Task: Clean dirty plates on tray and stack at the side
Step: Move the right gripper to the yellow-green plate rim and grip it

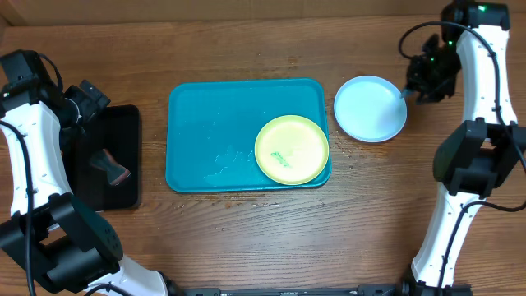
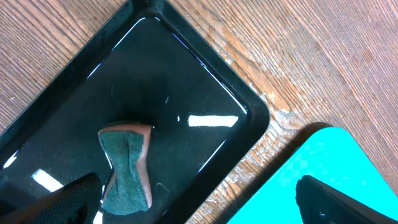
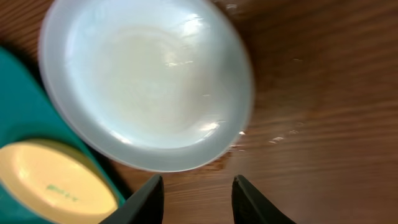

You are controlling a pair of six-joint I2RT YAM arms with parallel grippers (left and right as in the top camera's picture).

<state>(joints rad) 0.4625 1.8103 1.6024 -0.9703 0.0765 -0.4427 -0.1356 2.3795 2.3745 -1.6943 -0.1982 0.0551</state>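
Pale plate (image 1: 370,108) lies on the table just right of the tray (image 1: 214,115). Right gripper (image 3: 196,202) is already well above it, part-open and empty; it should move clear without nudging the plate. Left gripper (image 2: 205,202) is wide above the sponge (image 2: 127,165). The smeared yellow plate (image 1: 292,149) awaits on the tray.

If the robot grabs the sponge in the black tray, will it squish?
Probably yes: the sponge is pinched in at its middle, so it looks soft. The black tray looks glossy, maybe wet, so the sponge might slide when pushed.
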